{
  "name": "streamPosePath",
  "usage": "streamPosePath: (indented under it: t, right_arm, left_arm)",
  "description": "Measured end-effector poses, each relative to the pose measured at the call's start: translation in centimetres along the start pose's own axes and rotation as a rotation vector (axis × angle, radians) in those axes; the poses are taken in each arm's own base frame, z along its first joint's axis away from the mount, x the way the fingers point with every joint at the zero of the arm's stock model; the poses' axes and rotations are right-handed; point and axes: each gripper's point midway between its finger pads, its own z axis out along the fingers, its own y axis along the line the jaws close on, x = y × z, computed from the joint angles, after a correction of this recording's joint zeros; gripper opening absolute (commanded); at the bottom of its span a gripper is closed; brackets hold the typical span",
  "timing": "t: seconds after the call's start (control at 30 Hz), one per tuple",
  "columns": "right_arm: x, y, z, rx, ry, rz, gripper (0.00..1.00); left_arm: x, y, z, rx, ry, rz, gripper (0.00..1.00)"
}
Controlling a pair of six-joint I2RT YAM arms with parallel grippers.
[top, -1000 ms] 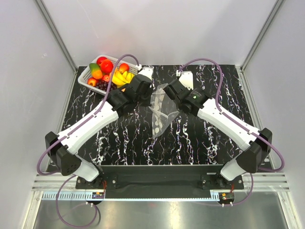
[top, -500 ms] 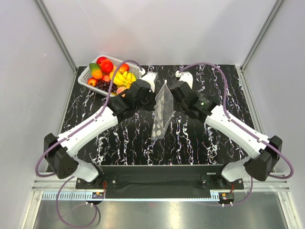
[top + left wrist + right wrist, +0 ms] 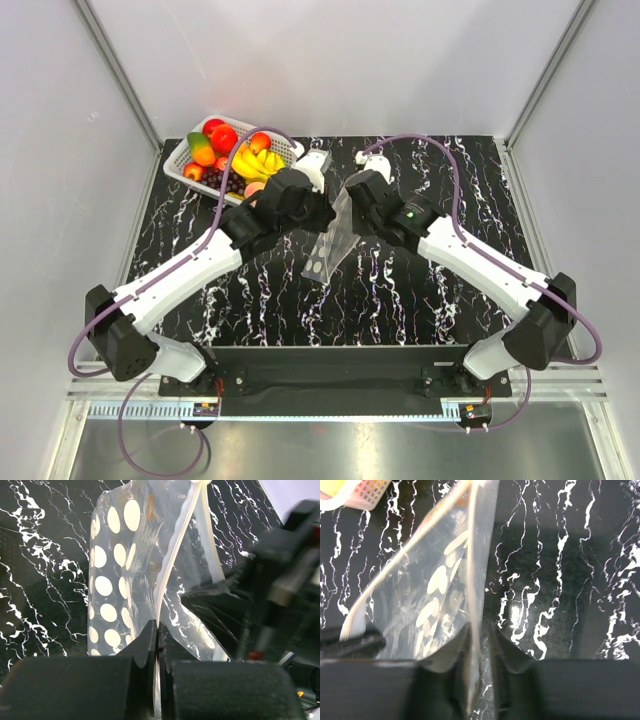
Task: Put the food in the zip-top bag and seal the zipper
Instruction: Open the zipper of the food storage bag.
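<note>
1. My left gripper (image 3: 157, 636) is pinched tight on one lip of the zip-top bag (image 3: 328, 240), right at the zipper (image 3: 182, 535). The right gripper (image 3: 479, 630) is just closing on the other lip.
2. The bag hangs between them over the middle of the table (image 3: 420, 290), long axis running far to near.
3. The food (image 3: 228, 150) sits in the basket (image 3: 178, 165) at the far left of the bag, so I reckon the left arm is the nearer one.

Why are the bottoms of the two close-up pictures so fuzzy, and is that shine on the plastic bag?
Left wrist view: the left gripper sits too near the lens, so it blurs, while the dots on the zip-top bag look sharp. Right wrist view: the right gripper is equally soft; pale glare streaks the bag. Top view: sharp, evenly lit table.
</note>
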Motion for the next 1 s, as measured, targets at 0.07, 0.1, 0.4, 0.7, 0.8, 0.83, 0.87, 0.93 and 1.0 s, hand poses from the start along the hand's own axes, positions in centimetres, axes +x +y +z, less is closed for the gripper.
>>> streamPosePath:
  t: [0.07,0.1,0.4,0.7,0.8,0.83,0.87,0.93,1.0]
  right_arm:
    - [0.3,0.0,0.5,0.011,0.013,0.0,0.02]
    - [0.5,-0.1,0.7,0.022,0.02,0.001,0.0]
    - [0.0,-2.4,-0.6,0.145,0.033,-0.013,0.0]
    - [-1.5,-3.3,-2.5,0.206,0.072,-0.057,0.0]
    - [-1.2,-3.8,-2.1,0.211,0.103,-0.076,0.0]
    - [-1.2,-4.1,-1.9,0.207,0.114,-0.079,0.0]
    - [-1.2,-4.3,-1.6,0.202,0.126,-0.08,0.0]
    - [-1.2,-4.8,-0.8,0.192,0.147,-0.08,0.0]
    - [-1.3,-5.1,0.3,0.187,0.17,-0.082,0.0]
  left_arm:
    - [0.1,0.0,0.0,0.002,0.002,-0.001,0.0]
    - [0.1,0.0,0.0,0.001,0.003,-0.001,0.0]
    - [-0.2,3.3,1.0,-0.07,0.015,-0.04,0.0]
    - [1.9,4.9,4.9,-0.099,0.124,-0.058,0.04]
    - [2.1,5.8,5.4,-0.098,0.139,-0.078,0.06]
    - [2.0,6.3,5.6,-0.097,0.138,-0.087,0.08]
    - [1.8,6.5,5.7,-0.096,0.134,-0.092,0.09]
    - [1.4,6.9,6.1,-0.095,0.129,-0.101,0.09]
    - [1.2,7.3,6.8,-0.098,0.125,-0.106,0.08]
